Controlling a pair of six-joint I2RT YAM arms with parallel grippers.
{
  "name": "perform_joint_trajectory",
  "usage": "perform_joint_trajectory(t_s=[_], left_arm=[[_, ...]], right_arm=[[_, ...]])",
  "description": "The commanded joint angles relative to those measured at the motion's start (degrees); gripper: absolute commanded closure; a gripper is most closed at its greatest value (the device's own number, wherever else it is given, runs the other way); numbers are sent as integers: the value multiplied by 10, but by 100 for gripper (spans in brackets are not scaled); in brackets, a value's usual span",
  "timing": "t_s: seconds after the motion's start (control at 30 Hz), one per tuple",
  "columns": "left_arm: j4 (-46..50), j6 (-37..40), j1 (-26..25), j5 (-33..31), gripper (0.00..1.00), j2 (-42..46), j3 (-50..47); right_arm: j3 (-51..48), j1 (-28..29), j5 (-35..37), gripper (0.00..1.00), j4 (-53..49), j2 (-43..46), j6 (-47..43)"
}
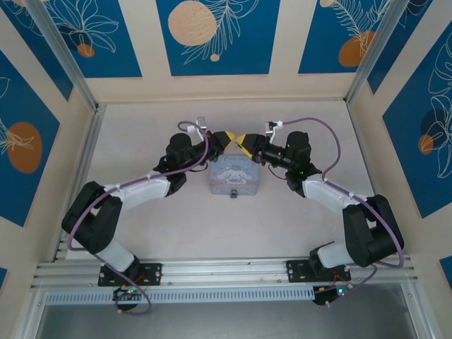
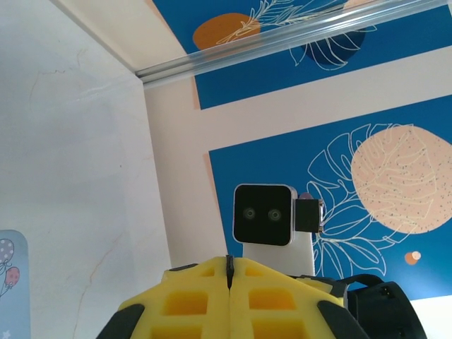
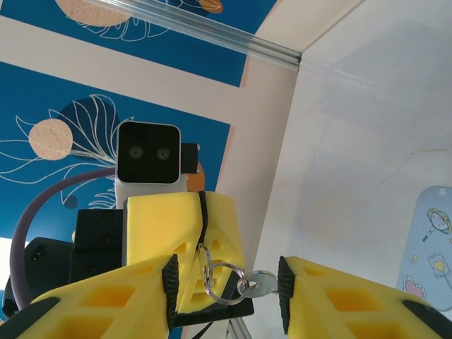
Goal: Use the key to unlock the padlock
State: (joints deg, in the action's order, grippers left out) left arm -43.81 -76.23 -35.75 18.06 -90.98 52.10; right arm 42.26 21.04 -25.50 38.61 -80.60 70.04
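Note:
The two arms meet above the table's middle, tip to tip. My left gripper [image 1: 227,139] [image 2: 228,267] is shut, and in the right wrist view its yellow fingers [image 3: 176,226] pinch the top of a small key ring. From that ring hang two linked rings [image 3: 220,279] and the pale metal key [image 3: 265,283]. My right gripper [image 3: 226,291] [image 1: 243,144] is open, one pad on each side of the dangling rings and key; the key's head lies close to the right pad [image 3: 284,291]. The tiny dark padlock [image 1: 234,193] sits at the front of the tin.
A light-blue cartoon tin [image 1: 233,176] [image 3: 432,247] lies on the table just below the two grippers, its corner also at the left edge of the left wrist view [image 2: 10,282]. Blue patterned walls and aluminium rails enclose the table [image 1: 141,141].

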Motion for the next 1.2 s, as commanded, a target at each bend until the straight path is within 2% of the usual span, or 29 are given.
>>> perform_joint_trajectory(t_s=[0.0, 0.23, 0.87, 1.07, 1.17], left_arm=[[-25, -7, -3, -13, 100, -6, -2], [-23, -12, -7, -16, 100, -7, -3], [-25, -18, -15, -19, 100, -18, 0], [-25, -18, -15, -22, 100, -18, -1], [-26, -19, -17, -22, 100, -17, -3]], right_arm=[[17, 6, 1, 58, 28, -7, 4], [12, 8, 0, 61, 38, -9, 7], [18, 11, -10, 76, 47, -30, 10], [20, 11, -9, 76, 47, -33, 10], [20, 10, -7, 73, 45, -33, 10]])
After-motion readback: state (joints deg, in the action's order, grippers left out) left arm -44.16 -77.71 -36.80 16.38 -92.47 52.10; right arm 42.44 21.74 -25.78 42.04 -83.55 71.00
